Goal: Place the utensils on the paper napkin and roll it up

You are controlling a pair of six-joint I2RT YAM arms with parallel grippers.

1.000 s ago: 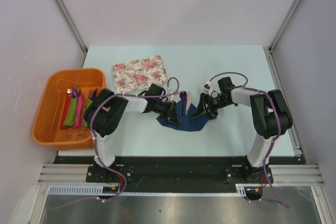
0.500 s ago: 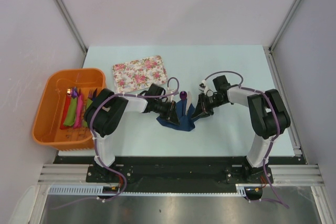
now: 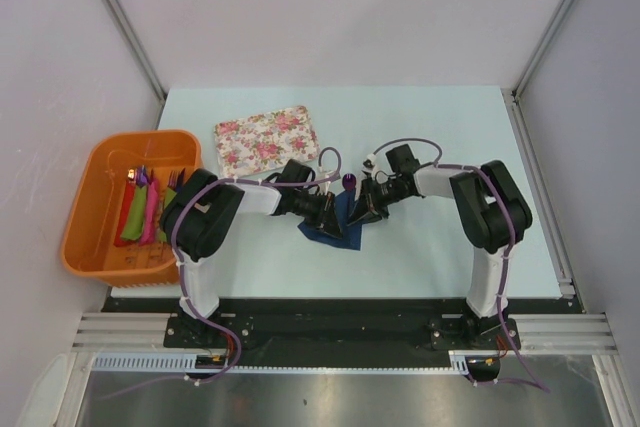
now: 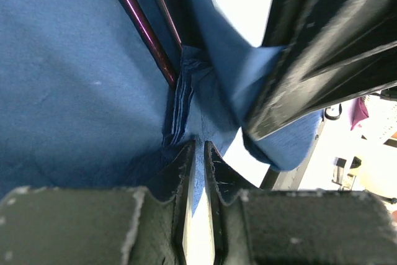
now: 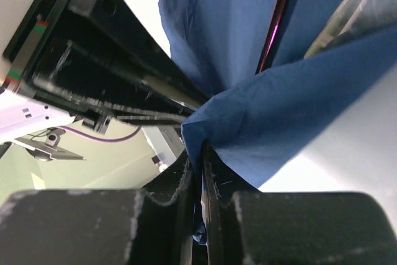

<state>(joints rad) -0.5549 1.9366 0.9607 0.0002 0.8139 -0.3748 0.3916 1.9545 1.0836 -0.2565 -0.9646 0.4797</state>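
Note:
The paper napkin (image 3: 333,230) is a dark navy sheet bunched between my two grippers at the table's middle. My left gripper (image 3: 329,214) is shut on its folded edge, seen close up in the left wrist view (image 4: 200,148). My right gripper (image 3: 361,211) pinches the opposite edge, lifted and folded leftwards over the sheet (image 5: 202,153). A purple-handled utensil (image 4: 140,28) lies on the napkin (image 4: 62,85); its purple end (image 3: 348,182) sticks out at the far side. In the right wrist view the purple handle (image 5: 277,17) runs under the raised fold (image 5: 291,110), with a pale grey piece (image 5: 347,7) beside it.
An orange basket (image 3: 92,209) at the left holds red, pink and green rolled napkins (image 3: 141,213). A floral tray (image 3: 267,137) lies behind the left arm. The two grippers are nearly touching each other over the napkin.
My right gripper has shut on the napkin's right edge and pulled it leftwards, so the spread sheet is now a narrow bunch. The left gripper has stayed in place.

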